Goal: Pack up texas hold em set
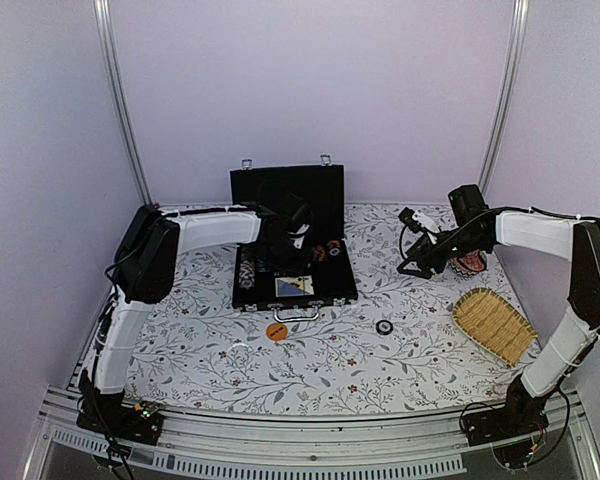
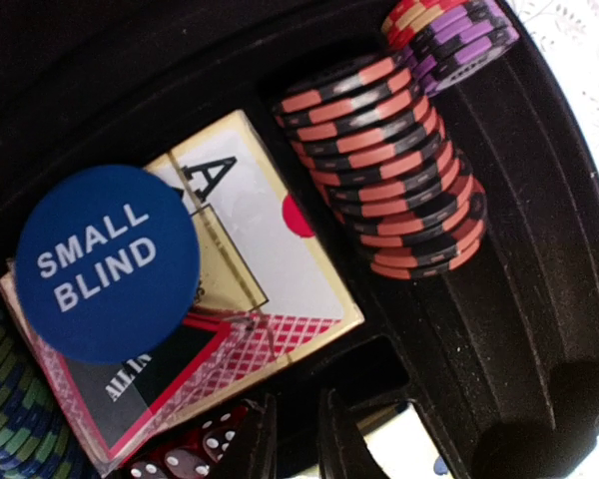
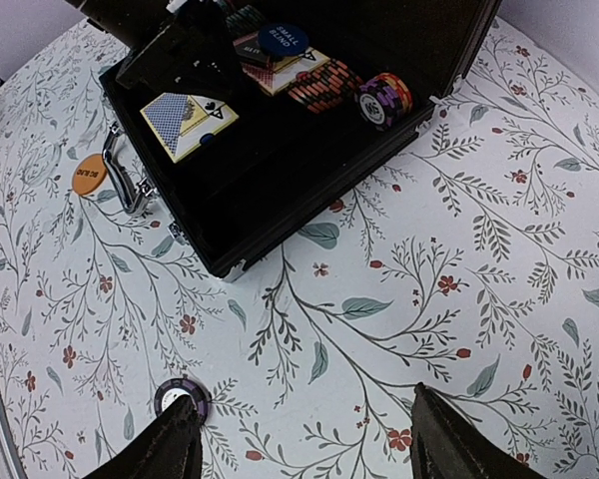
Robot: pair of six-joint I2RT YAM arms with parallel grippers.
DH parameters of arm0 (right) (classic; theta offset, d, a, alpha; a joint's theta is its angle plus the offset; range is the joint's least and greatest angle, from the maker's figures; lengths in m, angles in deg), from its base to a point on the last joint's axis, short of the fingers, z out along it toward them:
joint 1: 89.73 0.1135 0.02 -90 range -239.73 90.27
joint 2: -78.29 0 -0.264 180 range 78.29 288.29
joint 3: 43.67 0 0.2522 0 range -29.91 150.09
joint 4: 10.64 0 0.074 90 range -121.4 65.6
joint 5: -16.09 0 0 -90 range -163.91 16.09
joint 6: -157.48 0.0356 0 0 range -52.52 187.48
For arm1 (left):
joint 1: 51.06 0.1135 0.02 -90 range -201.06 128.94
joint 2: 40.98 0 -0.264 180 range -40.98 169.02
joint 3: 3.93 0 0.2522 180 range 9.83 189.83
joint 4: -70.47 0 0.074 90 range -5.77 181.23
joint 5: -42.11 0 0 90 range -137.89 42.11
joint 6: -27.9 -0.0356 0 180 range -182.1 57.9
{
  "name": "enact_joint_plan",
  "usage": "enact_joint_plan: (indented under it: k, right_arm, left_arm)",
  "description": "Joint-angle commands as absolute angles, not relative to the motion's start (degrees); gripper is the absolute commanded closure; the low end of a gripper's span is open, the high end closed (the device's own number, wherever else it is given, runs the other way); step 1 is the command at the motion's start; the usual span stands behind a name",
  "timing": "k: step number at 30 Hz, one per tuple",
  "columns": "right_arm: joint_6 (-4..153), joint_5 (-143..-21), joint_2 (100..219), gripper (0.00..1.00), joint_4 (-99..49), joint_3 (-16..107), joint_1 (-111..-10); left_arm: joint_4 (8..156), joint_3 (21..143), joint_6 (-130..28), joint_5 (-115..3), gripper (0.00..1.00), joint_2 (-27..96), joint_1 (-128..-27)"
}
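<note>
The black case [image 1: 325,285] lies open mid-table, lid upright. My left gripper [image 1: 283,248] is inside it, its jaws almost together with nothing between them [image 2: 292,439]. Just ahead lie red dice [image 2: 195,454], a card deck [image 2: 280,259] under a blue "SMALL BLIND" disc [image 2: 108,261], a row of orange-black chips [image 2: 389,170] and purple chips [image 2: 449,35]. A second deck [image 3: 188,115] lies in the case. An orange disc [image 1: 277,331] and a single purple chip [image 1: 384,327] lie on the table. My right gripper [image 1: 417,258] is open and empty above the table [image 3: 309,444], the purple chip [image 3: 182,399] by its left finger.
A woven yellow basket [image 1: 495,325] sits at the right front. A red patterned dish [image 1: 470,263] is partly hidden behind my right arm. The case handle [image 3: 125,185] and latches face the near edge. Black-and-white chips [image 2: 10,419] lie in the case's left slot.
</note>
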State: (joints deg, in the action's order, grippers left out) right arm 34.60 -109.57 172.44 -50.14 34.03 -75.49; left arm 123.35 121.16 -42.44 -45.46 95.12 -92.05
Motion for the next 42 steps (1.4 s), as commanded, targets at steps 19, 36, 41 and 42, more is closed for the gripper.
enact_joint_plan:
  k: [19, 36, 41, 42]
  right_arm:
    - [33.74, -109.71, 173.3, 0.28, -51.38, 35.29, -74.19]
    - [26.33, -102.95, 174.71, 0.29, -66.74, 44.44, -67.07]
    - [24.2, -95.12, 177.4, 0.3, -70.3, 44.25, -61.3]
    - [24.16, -93.47, 178.07, 0.3, -70.58, 44.04, -60.38]
  left_arm:
    - [115.41, 109.42, -50.28, -47.69, 0.64, 70.32, -97.21]
    - [121.86, 84.37, -53.42, -47.49, 0.34, 54.25, -97.52]
    - [118.05, 79.32, -51.37, -46.98, 0.36, 52.08, -97.49]
    - [116.46, 78.42, -50.42, -45.41, 0.35, 51.31, -97.46]
